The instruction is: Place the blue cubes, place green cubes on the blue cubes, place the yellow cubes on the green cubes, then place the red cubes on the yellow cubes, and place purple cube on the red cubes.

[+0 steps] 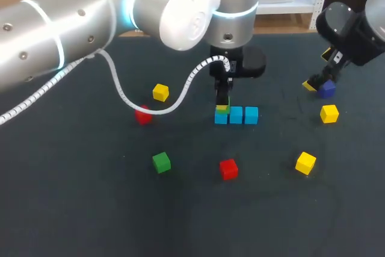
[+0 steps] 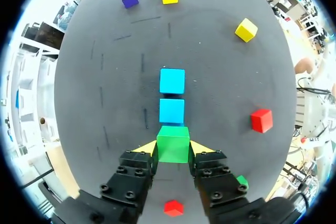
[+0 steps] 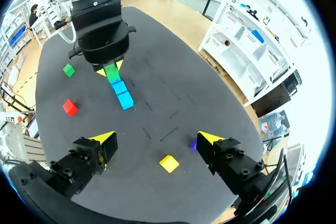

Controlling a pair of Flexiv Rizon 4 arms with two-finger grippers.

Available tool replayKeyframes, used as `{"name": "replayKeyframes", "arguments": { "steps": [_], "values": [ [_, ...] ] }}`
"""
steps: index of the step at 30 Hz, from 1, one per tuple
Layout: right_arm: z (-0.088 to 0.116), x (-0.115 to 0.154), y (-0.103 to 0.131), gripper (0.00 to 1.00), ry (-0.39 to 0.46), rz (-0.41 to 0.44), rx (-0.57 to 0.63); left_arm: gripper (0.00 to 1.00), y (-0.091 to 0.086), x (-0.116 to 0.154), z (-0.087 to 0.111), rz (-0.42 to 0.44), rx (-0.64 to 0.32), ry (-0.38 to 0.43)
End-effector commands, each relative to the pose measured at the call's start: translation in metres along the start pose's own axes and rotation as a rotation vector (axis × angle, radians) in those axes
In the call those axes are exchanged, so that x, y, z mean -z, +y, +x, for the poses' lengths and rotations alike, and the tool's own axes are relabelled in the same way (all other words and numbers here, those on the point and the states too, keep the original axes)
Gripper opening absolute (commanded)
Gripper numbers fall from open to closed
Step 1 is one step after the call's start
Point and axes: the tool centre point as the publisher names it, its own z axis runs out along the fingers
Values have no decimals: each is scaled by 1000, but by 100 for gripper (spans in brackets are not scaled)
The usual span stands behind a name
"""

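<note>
Now left end effector [image 2: 173,148] clamps green cube [image 2: 172,141], seemingly atop blue cube [image 1: 221,119]; right end effector [image 3: 156,139] gapes.

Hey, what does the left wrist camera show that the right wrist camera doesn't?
Only the left wrist view: a second yellow cube and a second red cube. Only the right wrist view: the right gripper, open, beside the purple cube. Both: the left gripper shut on a green cube at the end of the blue cubes, the purple cube, a loose green cube.
</note>
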Motion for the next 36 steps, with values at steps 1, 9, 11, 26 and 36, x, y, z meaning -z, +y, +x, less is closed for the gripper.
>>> {"name": "replayKeyframes", "arguments": {
  "steps": [1,9,11,26,36],
  "values": [
    [0,0,0,100,-1,3,-1,0,8,-1,-5,13,1,12],
    [0,0,0,100,-1,3,-1,0,18,-2,-7,28,16,4],
    [0,0,0,100,-1,3,-1,0,19,-3,-7,26,18,7],
    [0,0,0,100,-1,3,-1,0,13,-7,-10,53,17,27],
    [0,0,0,100,-1,3,-1,0,9,-7,-5,37,11,36]
  ]
}}
